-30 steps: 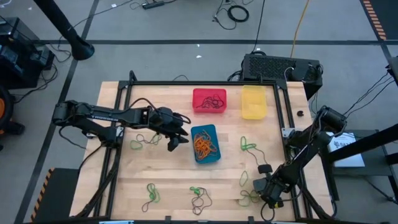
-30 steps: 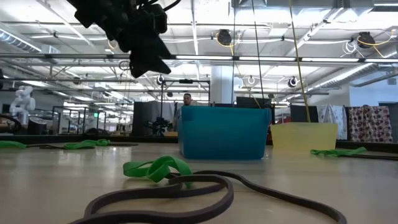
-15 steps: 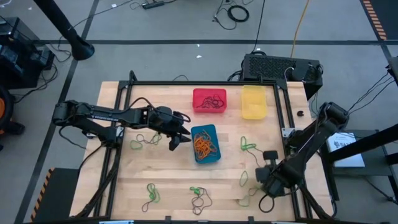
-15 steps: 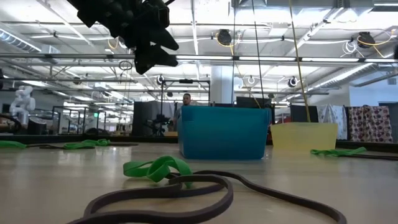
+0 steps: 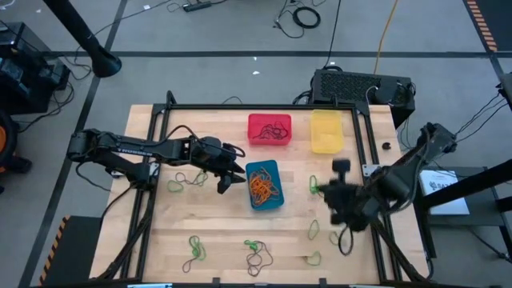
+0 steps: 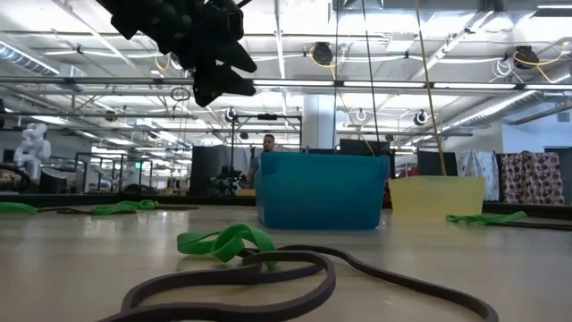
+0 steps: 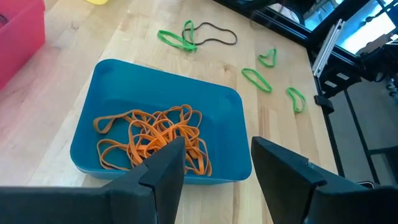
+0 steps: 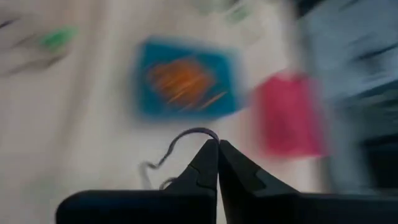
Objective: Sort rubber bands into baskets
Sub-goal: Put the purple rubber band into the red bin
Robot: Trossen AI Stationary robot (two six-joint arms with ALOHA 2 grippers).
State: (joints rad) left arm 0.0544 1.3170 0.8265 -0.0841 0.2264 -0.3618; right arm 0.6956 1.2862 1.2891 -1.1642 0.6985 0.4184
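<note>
The blue basket (image 5: 264,185) holds orange rubber bands (image 7: 155,140). The red basket (image 5: 269,130) holds dark bands, and the yellow basket (image 5: 326,131) stands to its right. Green and dark bands lie loose on the table, such as a green one (image 5: 318,186) and a dark one (image 5: 258,258). My left gripper (image 5: 230,173) hangs open just left of the blue basket, above the table (image 7: 214,169). My right gripper (image 5: 330,194) is blurred, above the table right of the blue basket. It is shut (image 8: 217,149) on a thin dark rubber band. My right gripper pinches a dark rubber band (image 8: 186,135) between its two fingertips. The band curves away from the tips and hangs slack. The fingers point toward the table's left. The view is blurred, so which part of the loop it has cannot be told.
A black frame (image 5: 256,106) borders the wooden table. More green bands lie near the right and near edges (image 5: 314,230) (image 5: 194,248). In the low view a green band (image 6: 228,241) and a dark band (image 6: 268,277) lie close in front of the blue basket (image 6: 322,190).
My right gripper has risen from the table's near right corner and swung fast toward the far edge, to a spot right of the blue basket, staying shut. The green bands at the near right corner stay on the table.
</note>
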